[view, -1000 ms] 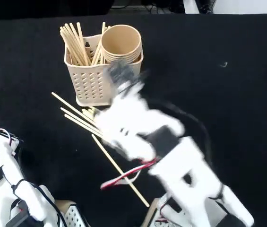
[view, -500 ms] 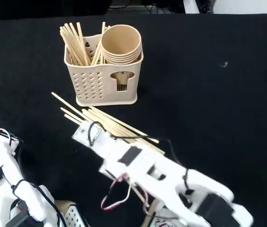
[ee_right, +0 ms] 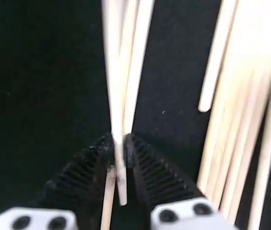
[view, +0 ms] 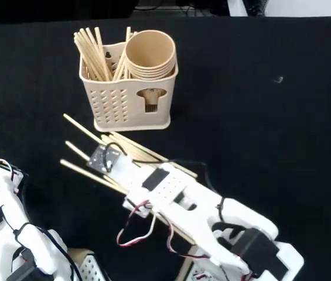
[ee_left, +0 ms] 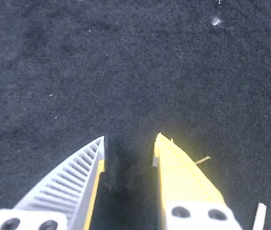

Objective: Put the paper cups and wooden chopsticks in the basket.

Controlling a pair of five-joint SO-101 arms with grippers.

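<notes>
The black toothed right gripper (ee_right: 118, 141) is now pinching two pale wooden chopsticks (ee_right: 112, 72) between nearly closed jaws, and loose sticks are lying farther toward 8 o'clock than half a second ago. Its white arm (view: 194, 211) is stretching low over the black table (view: 270, 134) from 5 o'clock, with the pile at 6 o'clock of the cream perforated basket (view: 127, 102), which is holding stacked paper cups (view: 149, 54). The left gripper (ee_left: 130, 137) is hanging with its jaws apart, gripping nothing.

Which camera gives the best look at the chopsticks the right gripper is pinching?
The right wrist view: the right gripper is shut on the chopsticks, seen close up. In the high view the arm covers the grip, with stick ends poking out beside it. The left wrist view faces the black table.
</notes>
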